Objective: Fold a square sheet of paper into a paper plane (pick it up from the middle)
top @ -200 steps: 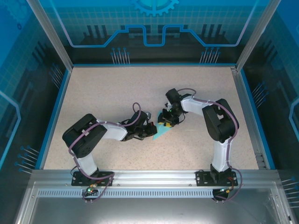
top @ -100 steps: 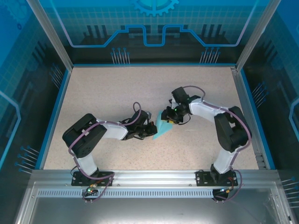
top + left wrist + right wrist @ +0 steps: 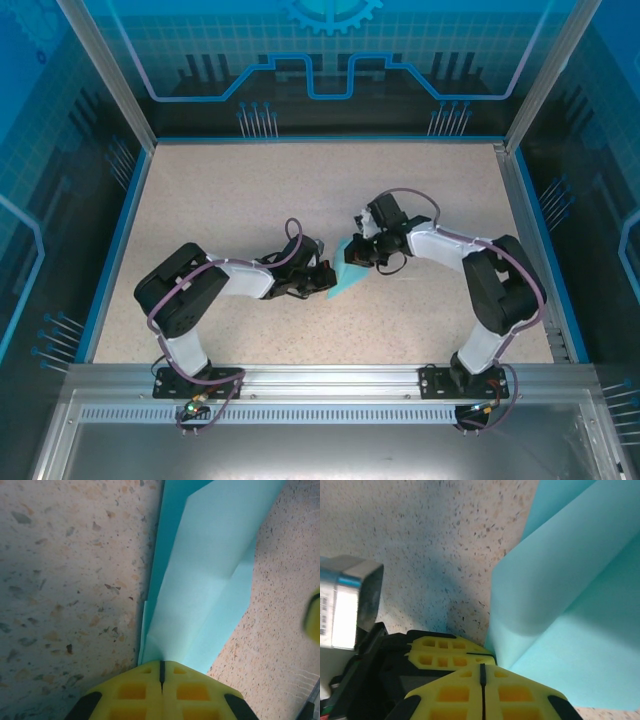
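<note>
Evidently the left gripper [image 3: 161,664] is clamped on the narrow end of the creased sheet of paper [image 3: 200,580], holding it low over the table [image 3: 60,580] mid-workspace, presumably to anchor it for the next fold. The right gripper [image 3: 482,669] has its fingers [image 3: 450,695] together close by the left gripper beside a curled flap; whether it pinches paper cannot be told. No legible writing appears; print on a grey block [image 3: 342,605] is blurred.
</note>
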Controlling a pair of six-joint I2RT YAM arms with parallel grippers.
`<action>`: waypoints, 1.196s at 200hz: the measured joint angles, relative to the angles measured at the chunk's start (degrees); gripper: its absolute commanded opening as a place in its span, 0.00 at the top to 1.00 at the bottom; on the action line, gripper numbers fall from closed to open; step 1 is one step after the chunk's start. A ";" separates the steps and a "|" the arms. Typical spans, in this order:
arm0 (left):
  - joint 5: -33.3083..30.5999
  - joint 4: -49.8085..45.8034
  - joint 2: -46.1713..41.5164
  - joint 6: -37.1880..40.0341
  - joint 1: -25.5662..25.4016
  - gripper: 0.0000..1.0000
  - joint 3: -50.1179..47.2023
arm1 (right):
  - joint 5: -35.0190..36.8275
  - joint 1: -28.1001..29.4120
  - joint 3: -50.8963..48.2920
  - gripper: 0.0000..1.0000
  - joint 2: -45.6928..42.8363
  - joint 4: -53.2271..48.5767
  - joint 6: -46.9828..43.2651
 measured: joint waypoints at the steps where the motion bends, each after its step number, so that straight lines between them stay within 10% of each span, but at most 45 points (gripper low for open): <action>1: 0.00 0.00 0.00 -0.07 0.00 1.00 0.00 | 0.00 0.04 0.00 0.95 0.07 0.04 0.00; 239: -0.02 -3.06 0.13 -1.22 0.00 1.00 1.46 | -1.81 -0.11 -0.61 0.98 8.41 4.42 -2.67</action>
